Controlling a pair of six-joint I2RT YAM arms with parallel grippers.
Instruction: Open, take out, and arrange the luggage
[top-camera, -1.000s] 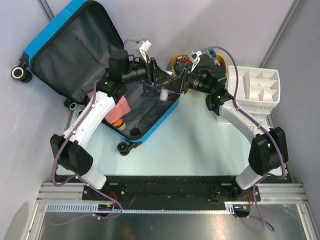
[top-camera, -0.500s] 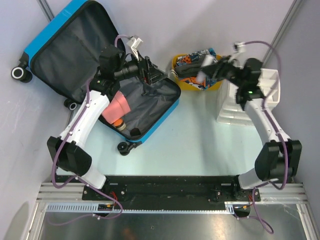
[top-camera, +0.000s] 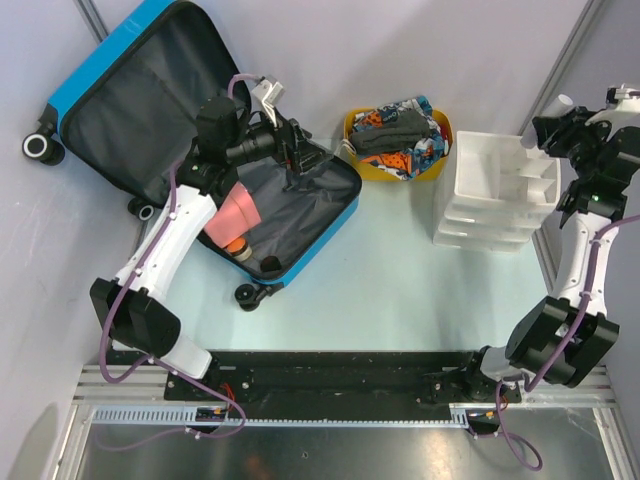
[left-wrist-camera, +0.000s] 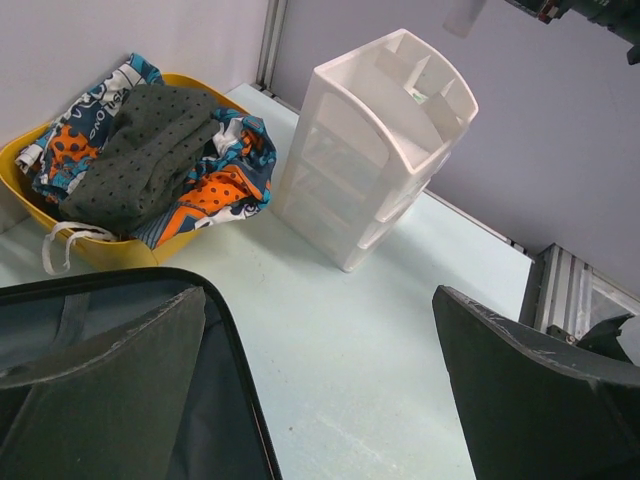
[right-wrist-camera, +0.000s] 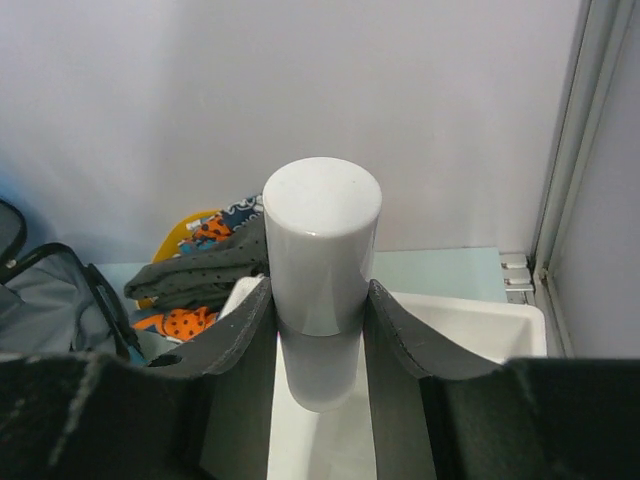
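**A:** What sits around it on the counter?

**B:** Just right of the luggage is a yellow tub. It is heaped with patterned orange-and-blue cloth, and a dark grey dotted piece lies on top. Further right, near the tub but apart from it, a white drawer organiser stands by the right wall, its top compartments open.

**A:** Anything in the way?

**B:** The left arm lies across the near half of the case and covers part of the lining. The left jaws hang over that half's far edge, spread wide, with nothing between them. The right jaws are at the far right, over the organiser's back corner. They are clamped on the sides of a white cylinder, whose smooth end pokes out past the fingertips.

**A:** And the case itself?

**B:** It takes up the far left corner of the counter, with both halves spread apart. One half lies toward the back-left wall, the other toward the middle. It has a bright blue hard shell, dark grey fabric lining and a black band round the rim. A black wheel with a pale hub sticks out at the left. In the near half lies a pink pouch with something orange just beside it. The arm partly hides the pouch, and I cannot tell what the orange thing is.
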